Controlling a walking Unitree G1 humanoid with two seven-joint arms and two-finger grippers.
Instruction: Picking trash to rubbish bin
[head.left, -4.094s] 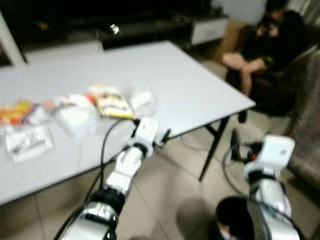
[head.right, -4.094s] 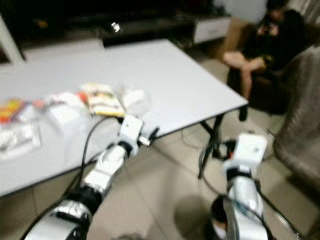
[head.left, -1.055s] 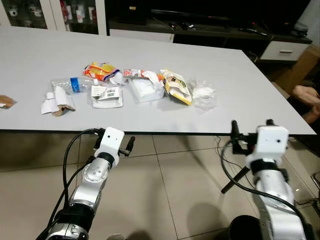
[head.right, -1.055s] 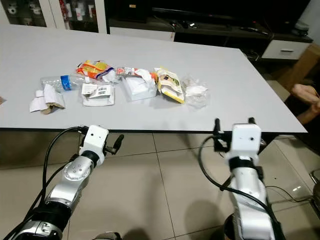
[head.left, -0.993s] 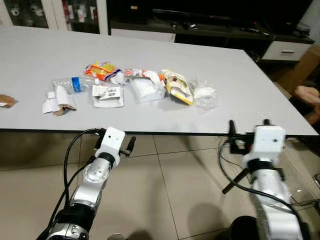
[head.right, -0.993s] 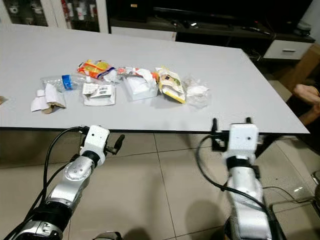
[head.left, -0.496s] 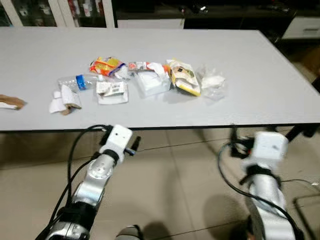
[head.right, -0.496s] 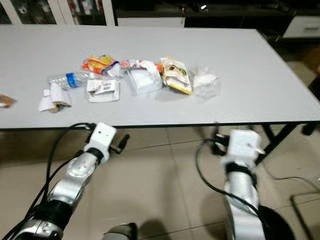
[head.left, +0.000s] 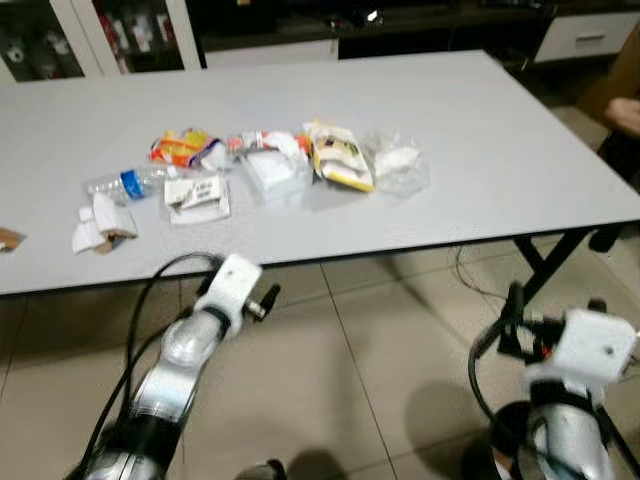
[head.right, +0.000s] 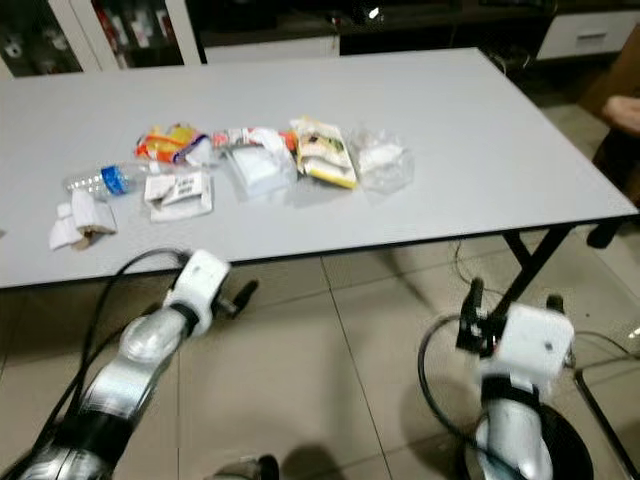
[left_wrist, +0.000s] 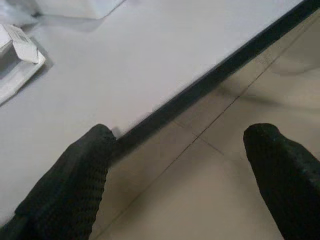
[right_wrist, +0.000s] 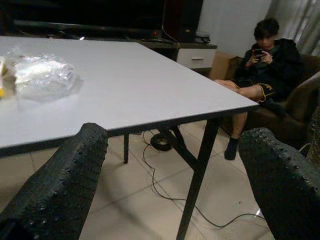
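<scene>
We hold our left claw (head.left: 262, 297) and right claw (head.right: 508, 300) wide open and empty below the near edge of the tabletop (head.left: 500, 150), where light, crinkly trash (head.left: 250, 165) lies mid-left, likely best pinched by a loose edge

The brown scrap (head.left: 8, 239) gets chopped off by the frame edge. Trash wrappers (head.left: 338, 155) on the surface (head.left: 500, 130) are too blurry to read. Right arm mostly covers the dark bin (head.right: 560, 450).
</scene>
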